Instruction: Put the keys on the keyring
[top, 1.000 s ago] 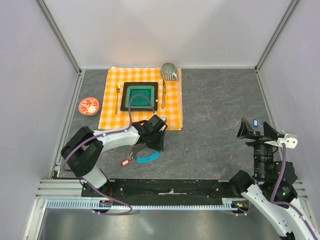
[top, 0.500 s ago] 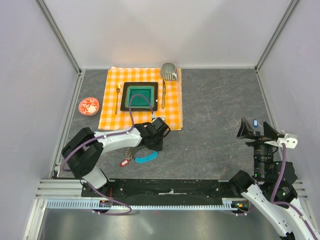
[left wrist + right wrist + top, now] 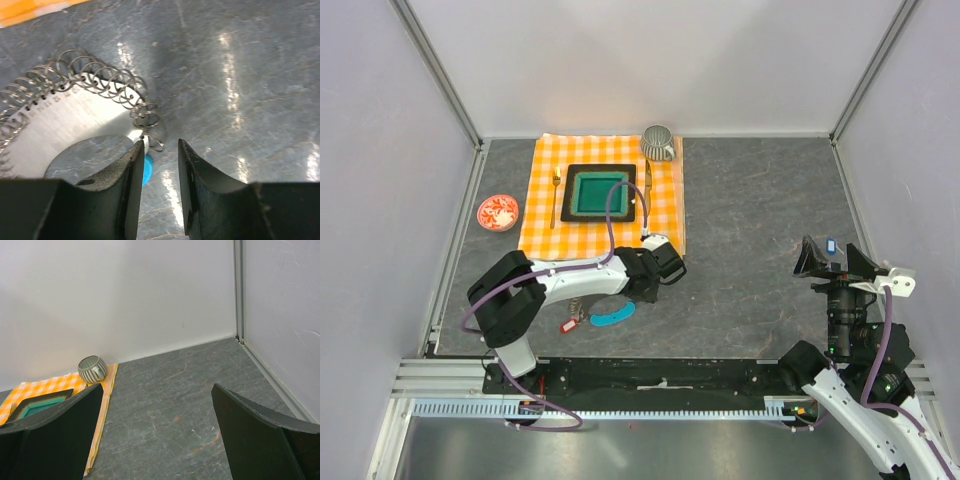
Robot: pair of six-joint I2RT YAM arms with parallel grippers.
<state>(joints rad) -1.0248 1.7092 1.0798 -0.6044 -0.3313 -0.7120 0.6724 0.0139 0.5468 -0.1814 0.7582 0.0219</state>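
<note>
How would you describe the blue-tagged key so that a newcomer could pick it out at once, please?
Start from the orange checked cloth on the left part of the grey table. Far to the cloth's right, by the right gripper, lies the blue-tagged key. Unlike the red-tagged key far to its left, whose tag is small and red, its tag is a small, blue, rounded rectangle.

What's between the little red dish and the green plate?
Between the red dish and green plate lies a gold fork on the checked cloth; the top view shows it.
</note>
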